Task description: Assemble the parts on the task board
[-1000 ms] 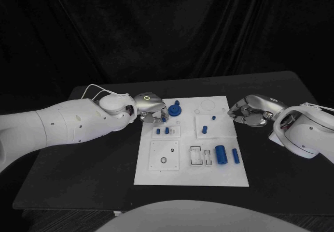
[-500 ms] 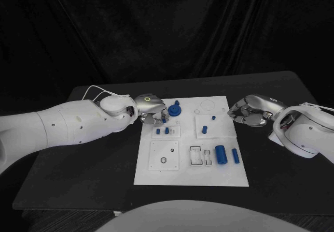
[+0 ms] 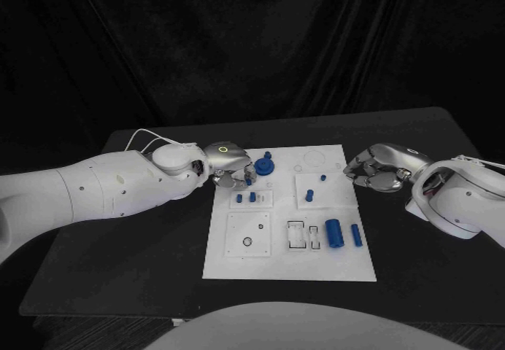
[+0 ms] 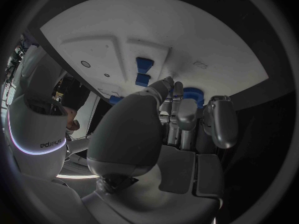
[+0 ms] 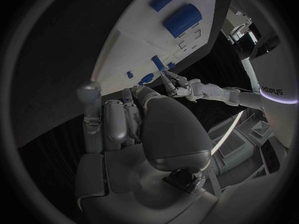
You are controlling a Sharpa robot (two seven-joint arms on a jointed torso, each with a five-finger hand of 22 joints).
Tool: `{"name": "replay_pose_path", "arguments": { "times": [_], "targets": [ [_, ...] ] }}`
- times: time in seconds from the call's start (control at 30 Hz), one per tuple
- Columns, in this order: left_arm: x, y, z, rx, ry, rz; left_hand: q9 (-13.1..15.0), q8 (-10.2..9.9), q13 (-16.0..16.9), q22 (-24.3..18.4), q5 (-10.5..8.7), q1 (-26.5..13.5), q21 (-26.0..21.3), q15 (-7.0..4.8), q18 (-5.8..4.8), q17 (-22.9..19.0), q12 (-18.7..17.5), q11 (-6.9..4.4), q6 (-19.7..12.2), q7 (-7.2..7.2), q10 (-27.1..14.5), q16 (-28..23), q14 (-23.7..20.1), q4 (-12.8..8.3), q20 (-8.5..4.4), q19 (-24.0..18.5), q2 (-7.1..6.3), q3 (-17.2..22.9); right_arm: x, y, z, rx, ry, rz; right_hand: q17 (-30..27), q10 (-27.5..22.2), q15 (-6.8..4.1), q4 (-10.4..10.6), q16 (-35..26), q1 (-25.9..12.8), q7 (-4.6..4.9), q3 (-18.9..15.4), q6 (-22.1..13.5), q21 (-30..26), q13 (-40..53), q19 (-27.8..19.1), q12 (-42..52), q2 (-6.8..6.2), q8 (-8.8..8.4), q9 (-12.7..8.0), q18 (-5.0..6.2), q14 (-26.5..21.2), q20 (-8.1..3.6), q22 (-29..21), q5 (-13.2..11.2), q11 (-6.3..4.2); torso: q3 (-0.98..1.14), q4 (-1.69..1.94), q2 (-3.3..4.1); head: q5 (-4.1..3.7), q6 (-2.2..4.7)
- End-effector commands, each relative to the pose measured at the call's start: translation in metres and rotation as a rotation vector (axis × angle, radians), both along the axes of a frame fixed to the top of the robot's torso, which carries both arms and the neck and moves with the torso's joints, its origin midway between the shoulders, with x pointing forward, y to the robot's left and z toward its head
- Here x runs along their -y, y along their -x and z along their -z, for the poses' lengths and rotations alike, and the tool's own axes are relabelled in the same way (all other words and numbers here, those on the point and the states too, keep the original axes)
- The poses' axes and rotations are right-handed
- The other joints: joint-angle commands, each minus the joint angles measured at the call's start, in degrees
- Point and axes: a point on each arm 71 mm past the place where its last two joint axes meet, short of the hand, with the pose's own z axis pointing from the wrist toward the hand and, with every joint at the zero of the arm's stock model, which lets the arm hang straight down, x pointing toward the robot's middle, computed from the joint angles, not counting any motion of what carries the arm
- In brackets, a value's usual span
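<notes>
The task board (image 3: 290, 266) lay mid-table, blue parts (image 3: 335, 232) resting on it. The left hand (image 3: 228, 162) touched a round blue part (image 3: 263, 167) at the board's far-left corner. The right hand (image 3: 376, 168) hovered curled and empty just off the right edge.

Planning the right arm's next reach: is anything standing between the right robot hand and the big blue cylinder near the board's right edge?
Nothing visible does. The right robot hand hovers off the task board's right edge; the big blue cylinder lies nearer the robot, with bare board between.

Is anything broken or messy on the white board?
Nothing stands out. The board lies flat, and the blue parts sit tidy on it. The left hand is at the round part.
</notes>
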Motion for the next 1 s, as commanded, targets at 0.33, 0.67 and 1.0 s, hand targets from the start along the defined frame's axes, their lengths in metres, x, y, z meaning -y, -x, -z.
{"name": "replay_pose_path", "arguments": {
  "times": [0.33, 0.67, 1.0],
  "targets": [
    [-0.014, -0.002, 0.005, -0.002, -0.025, -0.073, -5.6, -1.0, -1.3, 8.8, -5.56, -3.1, -4.4, 1.07, 0.28, -3.1, -5.5, 1.95, -20.0, -6.73, -11.3, -1.7, -3.1, 1.5, 0.26, -2.5, -2.26, -1.4, 0.001, 0.001, 0.001, -0.006, 0.004, 0.014, 0.3, -0.1, 0.43, -0.1, 0.1, 0.5, 0.19, 0.4, 0.2, 0.1, 0.2, -0.3, -0.1, -0.13, -0.04, -0.1, 0.28, 0.5, -0.02, 3.8, 0.2, 0.11, 0.00, 0.01, 0.01, 0.06, -0.01],
    [-0.055, 0.003, -0.013, 0.163, 0.103, -0.128, -7.8, -1.1, -6.7, 7.5, -7.08, -2.1, -11.0, 1.21, 1.25, -9.5, -6.7, 2.00, -24.3, -7.86, -29.6, -5.8, -7.3, 4.0, 0.64, -5.3, -2.39, -6.7, 0.008, 0.006, -0.008, 0.039, -0.024, 0.029, 1.3, 0.1, 0.43, -0.1, 1.0, 0.2, 0.24, 0.2, 0.2, 1.4, 0.4, 0.2, 0.0, -0.64, -0.05, -0.1, 0.07, 1.0, -0.05, 4.1, 0.2, 0.21, -0.03, 0.11, 0.03, -0.39, -0.01],
    [-0.086, 0.011, -0.033, -0.277, 0.704, -0.295, -7.8, -0.3, -6.0, -4.2, -3.60, -0.8, -57.3, 3.50, 4.25, -29.3, 1.7, 0.55, -18.7, -0.43, -33.0, -36.7, -47.3, 11.8, 0.50, -46.4, 1.63, -10.1, -0.001, -0.004, -0.057, 0.170, -0.028, -0.062, 3.0, -20.8, 0.38, -1.2, 2.6, 1.3, 0.66, 3.3, 0.1, 5.4, -34.2, 2.2, -37.9, -5.35, -0.26, -0.4, -0.62, 1.9, -0.29, 5.6, 0.0, 0.23, -0.39, 0.30, 0.09, -0.34, -0.01]
  ]
}}
